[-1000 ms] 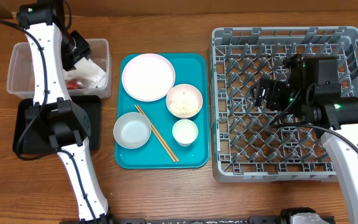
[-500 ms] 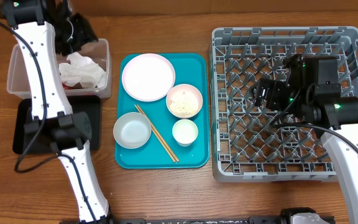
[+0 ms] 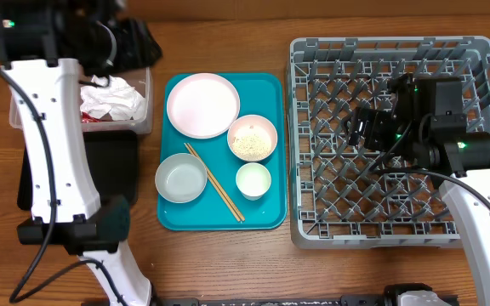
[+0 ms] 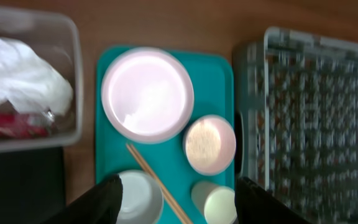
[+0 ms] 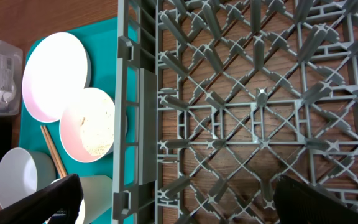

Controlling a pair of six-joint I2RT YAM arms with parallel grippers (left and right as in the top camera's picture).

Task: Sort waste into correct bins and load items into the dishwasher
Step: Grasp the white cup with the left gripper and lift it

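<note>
Since a second ago, the left arm is lifting up and away from the clear tub, and the left hand is now hanging high over the far-left part of the worktop. Its fingers are standing well apart with nothing between them. The crumpled napkin is lying inside the clear tub, with the red-and-white wrapper beside it at the near edge. The black tray is sitting just in front of the tub.

On the teal tray, the plate is resting at the far end. The rice bowl with its white scraps is sitting just beside the plate. The pale bowl and the small cup are standing nearer, with the chopsticks lying diagonally between them.

The right hand is hovering over the grey dish rack, near its left wall, with its fingers spread wide and gripping nothing.
</note>
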